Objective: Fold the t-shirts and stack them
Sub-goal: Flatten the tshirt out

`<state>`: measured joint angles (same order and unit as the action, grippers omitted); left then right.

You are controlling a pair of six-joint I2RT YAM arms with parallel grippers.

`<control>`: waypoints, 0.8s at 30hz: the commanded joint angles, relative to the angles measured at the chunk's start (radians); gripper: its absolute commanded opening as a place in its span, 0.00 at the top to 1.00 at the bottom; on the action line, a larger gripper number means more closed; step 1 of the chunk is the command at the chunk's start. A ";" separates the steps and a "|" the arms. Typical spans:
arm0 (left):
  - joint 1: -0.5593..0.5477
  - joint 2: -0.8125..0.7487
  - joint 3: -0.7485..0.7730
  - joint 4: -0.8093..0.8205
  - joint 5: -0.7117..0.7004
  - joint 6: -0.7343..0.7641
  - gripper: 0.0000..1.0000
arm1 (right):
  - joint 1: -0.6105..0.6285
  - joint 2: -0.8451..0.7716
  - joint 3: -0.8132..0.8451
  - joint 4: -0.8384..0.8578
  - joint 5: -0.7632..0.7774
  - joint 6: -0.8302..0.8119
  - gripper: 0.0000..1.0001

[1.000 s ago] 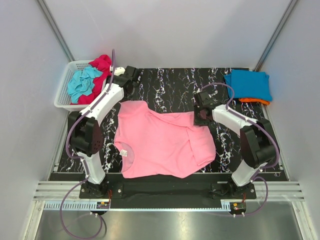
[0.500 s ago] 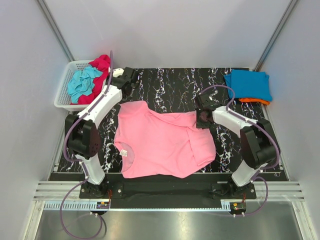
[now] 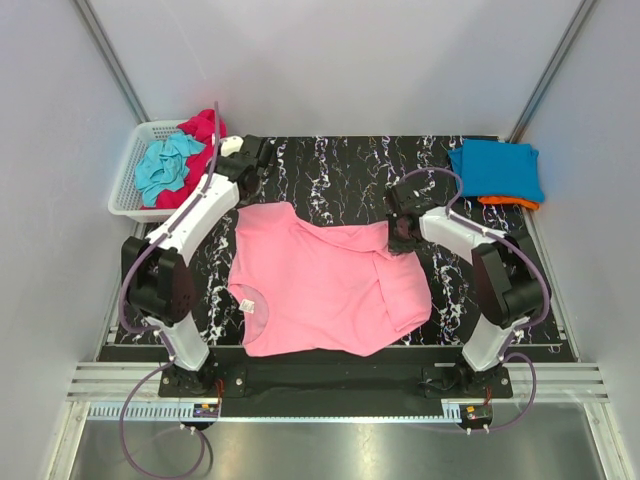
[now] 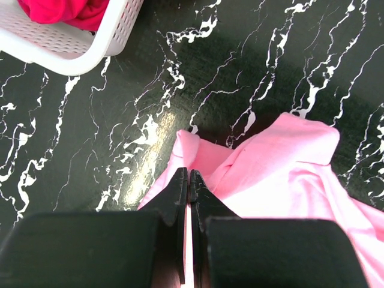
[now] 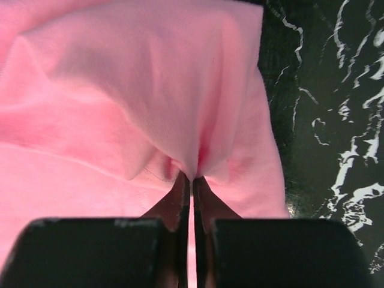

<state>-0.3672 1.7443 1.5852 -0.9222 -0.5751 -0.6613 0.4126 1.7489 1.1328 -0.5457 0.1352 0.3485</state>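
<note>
A light pink t-shirt [image 3: 320, 285] lies spread on the black marble table, neck at the near left. My left gripper [image 3: 252, 192] is shut on nothing above the pink shirt's far left edge, and pink cloth shows below its fingers in the left wrist view [image 4: 189, 175]. My right gripper [image 3: 400, 236] is shut on a raised fold of the pink shirt at its far right corner, and it pinches that cloth in the right wrist view [image 5: 192, 177]. A folded blue shirt [image 3: 497, 168] lies on a folded orange one [image 3: 510, 203] at the far right.
A white slatted basket [image 3: 127, 168] stands at the far left and holds a teal shirt [image 3: 168, 165] and a magenta one [image 3: 200, 130]. Its corner [image 4: 108, 42] shows just beyond my left gripper. Metal rails run along the near table edge.
My left arm's wrist has moved a little farther back and its elbow to the left. My right gripper has closed. The pink shirt lies much as before.
</note>
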 commanded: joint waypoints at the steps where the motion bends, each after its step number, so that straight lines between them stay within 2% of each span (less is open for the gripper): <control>1: 0.004 -0.069 -0.013 0.023 -0.006 0.014 1.00 | 0.005 -0.120 0.074 -0.032 0.055 0.000 1.00; 5: 0.007 -0.094 -0.021 0.022 -0.017 0.022 1.00 | 0.005 -0.259 0.146 -0.085 0.102 -0.008 1.00; 8: 0.011 -0.107 -0.018 0.022 -0.023 0.022 1.00 | 0.003 -0.285 0.200 -0.100 0.153 -0.029 1.00; 10: 0.014 -0.112 -0.013 0.020 -0.026 0.022 1.00 | -0.001 -0.266 0.228 -0.099 0.235 -0.039 1.00; 14: 0.016 -0.120 0.005 0.020 -0.016 0.029 1.00 | -0.035 -0.101 0.304 -0.047 0.302 -0.095 1.00; 15: 0.016 -0.118 0.009 0.020 -0.012 0.032 1.00 | -0.040 -0.060 0.320 -0.037 0.316 -0.100 0.96; 16: 0.016 -0.118 0.010 0.019 -0.011 0.034 1.00 | -0.047 -0.019 0.362 -0.031 0.354 -0.105 0.65; 17: 0.016 -0.118 0.013 0.020 -0.011 0.035 1.00 | -0.047 0.065 0.387 -0.033 0.380 -0.109 0.54; 21: 0.016 -0.120 0.007 0.019 -0.015 0.051 1.00 | -0.047 0.153 0.459 -0.082 0.461 -0.071 0.57; 24: 0.016 -0.120 -0.004 0.019 -0.022 0.054 1.00 | -0.047 0.095 0.430 -0.073 0.387 -0.051 0.57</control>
<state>-0.3557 1.6642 1.5623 -0.9257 -0.5766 -0.6273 0.3637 1.9446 1.5333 -0.6247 0.4870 0.2722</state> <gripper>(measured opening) 0.016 0.429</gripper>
